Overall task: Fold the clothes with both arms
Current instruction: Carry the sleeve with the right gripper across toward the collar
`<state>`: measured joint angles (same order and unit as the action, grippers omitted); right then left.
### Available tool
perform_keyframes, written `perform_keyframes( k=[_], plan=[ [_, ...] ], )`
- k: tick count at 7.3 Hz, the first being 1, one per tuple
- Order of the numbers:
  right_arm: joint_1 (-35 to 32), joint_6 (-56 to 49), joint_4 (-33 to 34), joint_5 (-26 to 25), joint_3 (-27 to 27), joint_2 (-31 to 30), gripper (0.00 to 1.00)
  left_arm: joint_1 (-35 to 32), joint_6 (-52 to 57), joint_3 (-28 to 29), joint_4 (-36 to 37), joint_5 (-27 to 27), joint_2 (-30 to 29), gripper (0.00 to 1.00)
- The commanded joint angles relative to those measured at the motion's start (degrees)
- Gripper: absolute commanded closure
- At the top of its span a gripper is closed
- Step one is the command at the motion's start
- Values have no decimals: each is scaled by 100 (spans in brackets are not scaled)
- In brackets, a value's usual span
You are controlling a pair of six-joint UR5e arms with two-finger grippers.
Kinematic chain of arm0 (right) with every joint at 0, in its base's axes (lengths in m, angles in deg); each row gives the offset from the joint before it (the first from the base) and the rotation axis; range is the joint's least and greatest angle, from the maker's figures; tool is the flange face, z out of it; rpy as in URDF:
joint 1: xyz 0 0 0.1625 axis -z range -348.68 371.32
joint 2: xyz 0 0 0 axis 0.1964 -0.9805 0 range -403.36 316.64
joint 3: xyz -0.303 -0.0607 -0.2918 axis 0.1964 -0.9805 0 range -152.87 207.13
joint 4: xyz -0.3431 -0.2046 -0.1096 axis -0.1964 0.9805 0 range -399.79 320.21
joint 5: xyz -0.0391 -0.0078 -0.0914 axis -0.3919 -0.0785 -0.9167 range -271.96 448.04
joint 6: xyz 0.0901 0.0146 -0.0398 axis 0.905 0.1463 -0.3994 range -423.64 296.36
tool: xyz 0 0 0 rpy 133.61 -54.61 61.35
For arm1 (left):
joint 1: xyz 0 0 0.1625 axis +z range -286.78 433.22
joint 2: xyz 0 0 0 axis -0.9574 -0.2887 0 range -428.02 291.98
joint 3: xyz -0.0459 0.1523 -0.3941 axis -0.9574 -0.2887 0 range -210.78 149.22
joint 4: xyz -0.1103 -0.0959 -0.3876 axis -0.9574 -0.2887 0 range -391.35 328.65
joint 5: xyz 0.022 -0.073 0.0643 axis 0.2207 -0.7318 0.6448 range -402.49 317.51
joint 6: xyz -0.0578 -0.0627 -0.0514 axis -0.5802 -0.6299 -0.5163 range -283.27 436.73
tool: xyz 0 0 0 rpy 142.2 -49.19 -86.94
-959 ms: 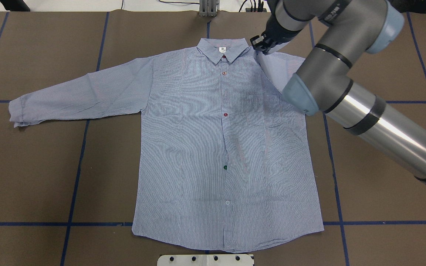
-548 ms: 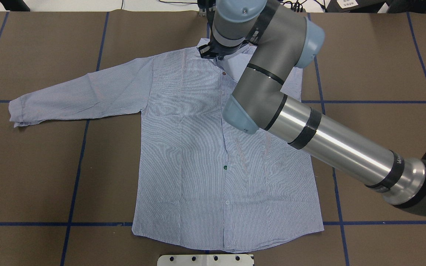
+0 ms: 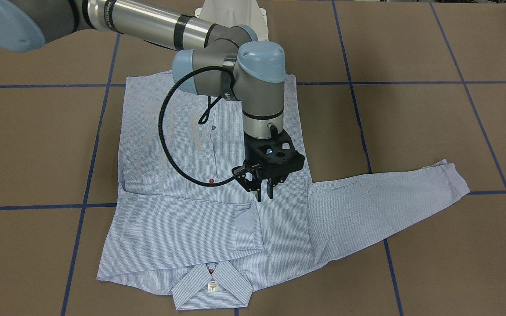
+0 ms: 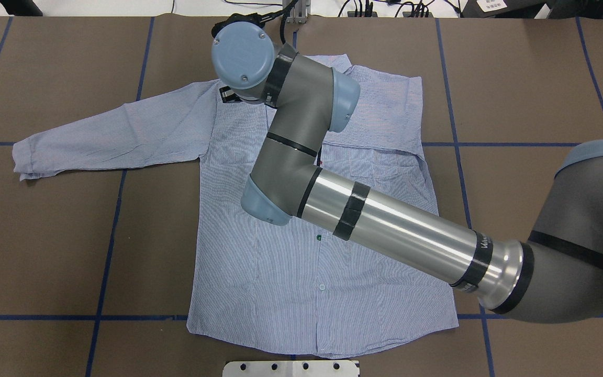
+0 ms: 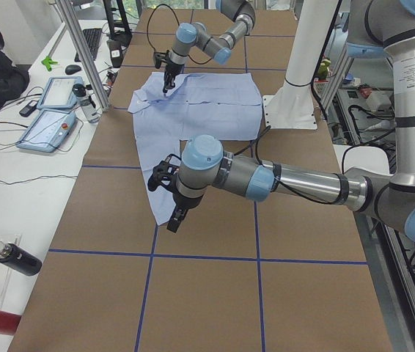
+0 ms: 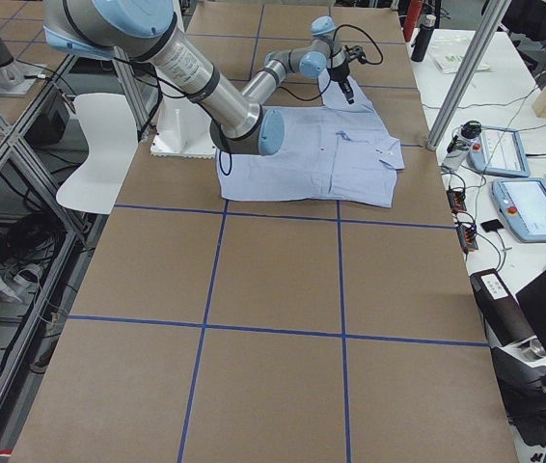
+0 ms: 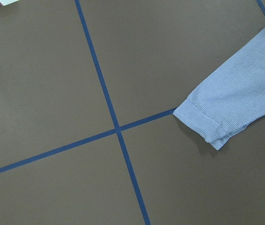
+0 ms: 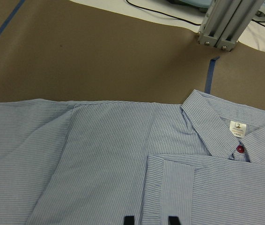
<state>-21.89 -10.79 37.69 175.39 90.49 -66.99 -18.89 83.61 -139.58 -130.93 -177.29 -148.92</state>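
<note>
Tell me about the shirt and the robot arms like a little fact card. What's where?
shirt: flat on the table, front up, buttoned
right-side sleeve: folded across the chest, cuff near the buttons
left-side sleeve: stretched out flat
right gripper: open, empty, over the shirt by the folded cuff
left gripper: over the table by the left-side sleeve's end; open or shut, cannot tell
folds not yet done: left-side sleeve, body

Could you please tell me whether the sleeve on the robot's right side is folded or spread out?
Folded: the right-side sleeve lies across the shirt, cuff past the button line. The other sleeve is spread.
</note>
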Motion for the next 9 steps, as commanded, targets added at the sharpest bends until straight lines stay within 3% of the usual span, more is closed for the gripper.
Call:
perform_keyframes(
  k=[1,2,3,4,5,6,9],
  plan=[
    [87,252,-92,-210,-639,525,1,0,7,8,0,-3,-5,0],
    [69,209,-110,-140,-640,413,1,0,7,8,0,-3,-5,0],
    [8,209,-615,43,-631,150,1,0,7,8,0,-3,-5,0],
    [-175,235,-1359,480,-631,-235,1,0,15,16,0,-3,-5,0],
    [-299,296,-1593,859,-631,-343,1,0,7,8,-9,-3,-5,0],
    [-491,1106,-2135,1393,-640,-632,2,0,7,-10,-9,-3,-5,0],
    [-345,2087,-2298,1225,-823,-819,5,0,16,-19,0,-3,-5,0]
  ],
)
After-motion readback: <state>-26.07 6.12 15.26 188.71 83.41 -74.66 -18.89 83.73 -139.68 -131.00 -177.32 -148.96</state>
